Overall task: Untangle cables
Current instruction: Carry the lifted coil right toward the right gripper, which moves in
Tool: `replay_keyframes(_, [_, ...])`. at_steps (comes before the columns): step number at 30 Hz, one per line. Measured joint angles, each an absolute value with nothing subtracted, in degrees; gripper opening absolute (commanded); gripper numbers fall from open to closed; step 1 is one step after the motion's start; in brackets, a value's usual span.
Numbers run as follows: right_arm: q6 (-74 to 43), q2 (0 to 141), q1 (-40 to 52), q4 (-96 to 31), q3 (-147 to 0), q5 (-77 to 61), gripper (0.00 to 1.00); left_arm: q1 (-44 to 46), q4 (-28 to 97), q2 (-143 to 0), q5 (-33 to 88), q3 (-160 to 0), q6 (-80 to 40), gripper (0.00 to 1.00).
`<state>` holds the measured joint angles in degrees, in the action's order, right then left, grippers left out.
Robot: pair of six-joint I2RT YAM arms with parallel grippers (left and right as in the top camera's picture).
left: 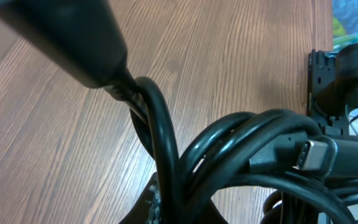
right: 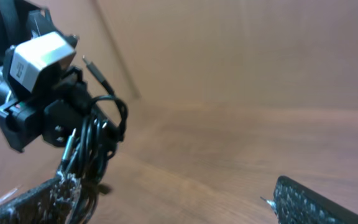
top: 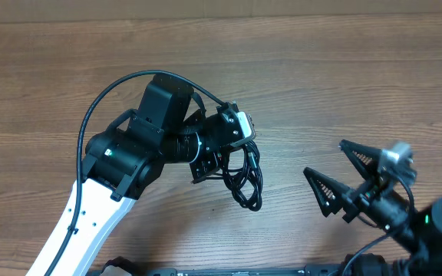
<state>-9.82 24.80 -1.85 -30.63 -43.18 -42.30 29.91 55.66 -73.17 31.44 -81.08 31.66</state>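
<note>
Left jaws clamped shut on cables (top: 245, 182), black loops dangling just below them over tabletop (top: 344, 69); can't tell if lowest loop touches wood. Left wrist view: cables (left: 241, 143) crowd right up against left jaws, USB-C plug (left: 312, 154) with metal tip lying across loops. Right jaws spread fully wide, nothing between them, well apart from cables, bare wood between. Right wrist view: cables (right: 95, 149) ahead of right jaws, thin plug end (right: 94, 67) sticking up above bundle
</note>
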Motion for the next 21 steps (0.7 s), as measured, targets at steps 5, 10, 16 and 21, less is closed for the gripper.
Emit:
replay_keyframes(5, [-6.13,34.85,-1.85,-33.74,-48.73,-51.79,1.0,29.91,54.81,-73.17,32.88,-81.08,31.64,0.04])
replay_keyframes(10, [-5.08,40.47,-1.85,-33.67,-49.19,-62.0,1.0,30.0,52.25,-73.17,31.05,-81.08,27.79,0.04])
replay_keyframes(16, [-4.56,42.39,-1.85,-33.41,-49.19,-67.46,0.95,30.0,48.18,-73.17,20.97,-81.08,11.7,0.04])
replay_keyframes(21, [-4.47,42.39,-1.85,-31.75,-49.19,-71.02,0.86,30.02,46.48,-73.17,14.96,-81.08,0.19,0.04])
